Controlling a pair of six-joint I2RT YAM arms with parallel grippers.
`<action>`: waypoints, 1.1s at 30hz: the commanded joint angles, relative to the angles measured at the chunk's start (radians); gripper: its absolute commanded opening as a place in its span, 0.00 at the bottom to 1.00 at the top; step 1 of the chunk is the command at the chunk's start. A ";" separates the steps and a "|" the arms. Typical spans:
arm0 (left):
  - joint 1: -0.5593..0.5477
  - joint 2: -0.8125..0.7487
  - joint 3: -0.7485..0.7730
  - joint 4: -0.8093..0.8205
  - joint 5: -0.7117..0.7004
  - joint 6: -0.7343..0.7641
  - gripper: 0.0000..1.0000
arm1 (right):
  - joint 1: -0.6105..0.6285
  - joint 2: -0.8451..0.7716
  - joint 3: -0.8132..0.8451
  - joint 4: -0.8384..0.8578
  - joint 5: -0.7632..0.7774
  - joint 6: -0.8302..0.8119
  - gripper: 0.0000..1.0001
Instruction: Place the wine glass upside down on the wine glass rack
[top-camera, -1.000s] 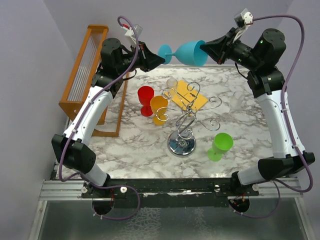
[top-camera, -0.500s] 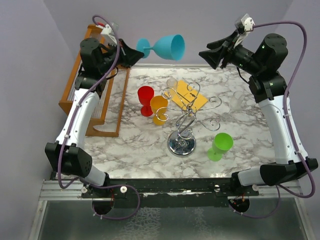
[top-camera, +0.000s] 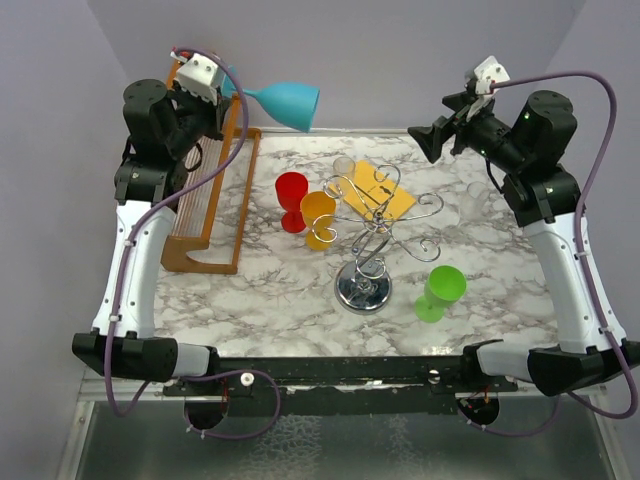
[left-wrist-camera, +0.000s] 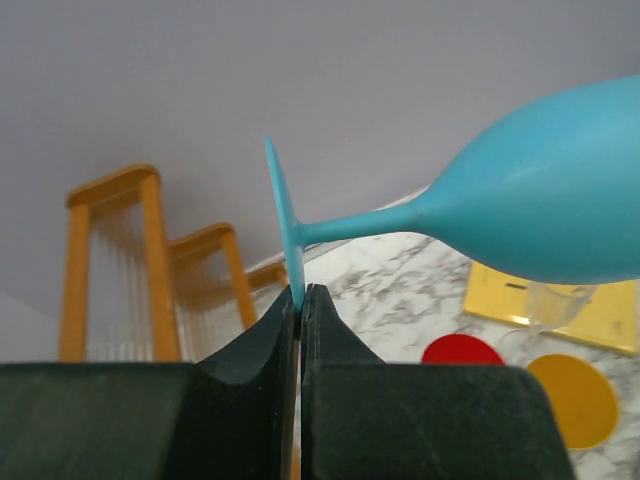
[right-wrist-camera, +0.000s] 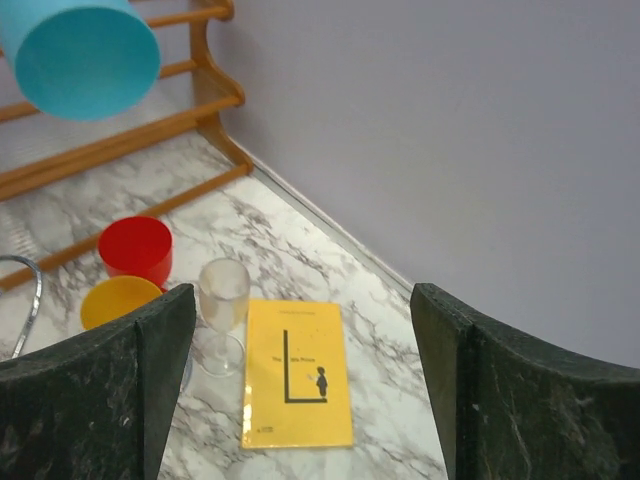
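A blue wine glass (top-camera: 285, 99) hangs sideways in the air over the table's far left corner, its mouth pointing right. My left gripper (top-camera: 224, 86) is shut on the edge of its round foot (left-wrist-camera: 282, 214), and the bowl (left-wrist-camera: 560, 205) stretches off to the right. My right gripper (top-camera: 428, 140) stands open and empty at the far right, well apart from the glass; the glass's mouth (right-wrist-camera: 85, 55) shows at the top left of its view. The chrome wine glass rack (top-camera: 376, 232) stands mid-table on its round base (top-camera: 363, 291).
An orange wooden slatted rack (top-camera: 206, 190) lies along the left edge. Red (top-camera: 291, 196), orange (top-camera: 318, 217) and green (top-camera: 440, 291) glasses stand around the chrome rack. A yellow book (top-camera: 379, 191) and a clear glass (right-wrist-camera: 222, 310) lie behind it; another clear glass (top-camera: 478, 190) is at right.
My right gripper let go of the blue glass's bowl, opened wide and drew back. My left arm carried the glass to the left by its foot.
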 joint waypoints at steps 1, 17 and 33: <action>-0.014 -0.046 0.063 -0.115 -0.182 0.312 0.00 | -0.001 -0.046 -0.067 -0.029 0.116 -0.129 0.89; -0.376 0.007 0.130 -0.595 -0.437 1.019 0.00 | -0.001 -0.141 -0.256 0.018 0.183 -0.205 0.92; -0.531 0.065 0.256 -0.793 -0.196 1.150 0.00 | -0.001 -0.157 -0.279 0.013 0.175 -0.209 0.93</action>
